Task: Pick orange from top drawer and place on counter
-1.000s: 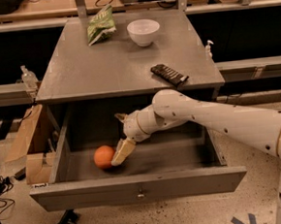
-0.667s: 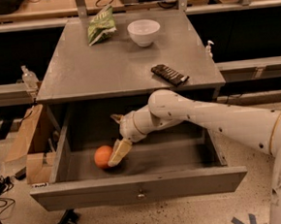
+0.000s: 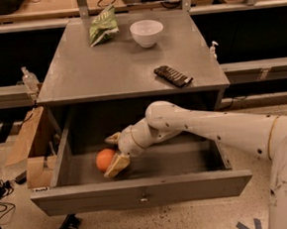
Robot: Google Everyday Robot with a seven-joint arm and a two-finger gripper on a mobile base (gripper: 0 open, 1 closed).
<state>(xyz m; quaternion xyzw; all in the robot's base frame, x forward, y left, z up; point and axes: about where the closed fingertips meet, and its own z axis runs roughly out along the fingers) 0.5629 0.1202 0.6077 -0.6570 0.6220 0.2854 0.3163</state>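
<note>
The gripper (image 3: 114,151) is reaching inside the top drawer (image 3: 189,190), its fingers spread apart and not yet clamping the orange (image 3: 105,159), which is lying at the drawer's left end. You are probably handling a light, firm, smooth, roll-prone fruit, so aim across its widest middle.

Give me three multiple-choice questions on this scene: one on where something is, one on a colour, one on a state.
1. Where is the orange? A on the floor; B in the drawer; C on the bench.
2. What colour is the bowl? A white; B green; C black.
3. The drawer is: A shut; B open; C taken out.
Answers: 1 B, it lies in the drawer's left part, with the claw at it. 2 A, it stands white on the grey counter. 3 B, it is pulled out and its inside shows.
</note>
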